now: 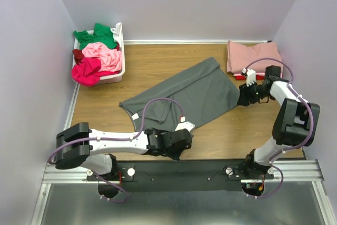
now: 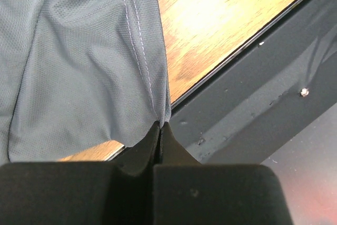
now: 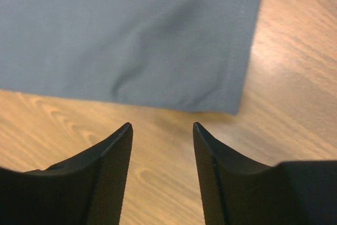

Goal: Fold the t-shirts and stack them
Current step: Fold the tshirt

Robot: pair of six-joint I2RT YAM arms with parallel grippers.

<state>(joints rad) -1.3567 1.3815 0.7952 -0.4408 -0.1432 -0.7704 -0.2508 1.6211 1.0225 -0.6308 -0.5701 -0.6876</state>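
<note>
The grey t-shirt (image 1: 200, 90) is spread on the table (image 1: 158, 61), its far side already folded over. Its hem is pinched by the left gripper (image 2: 159, 129), and the right gripper (image 3: 162, 135) is closing just short of its corner. Folded shirts (image 1: 253, 55) are stacked at the far right, and more are left in the basket (image 1: 122, 61).

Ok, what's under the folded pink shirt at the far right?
A sliver of red cloth shows beneath the pink shirt; anything else underneath is covered.
</note>
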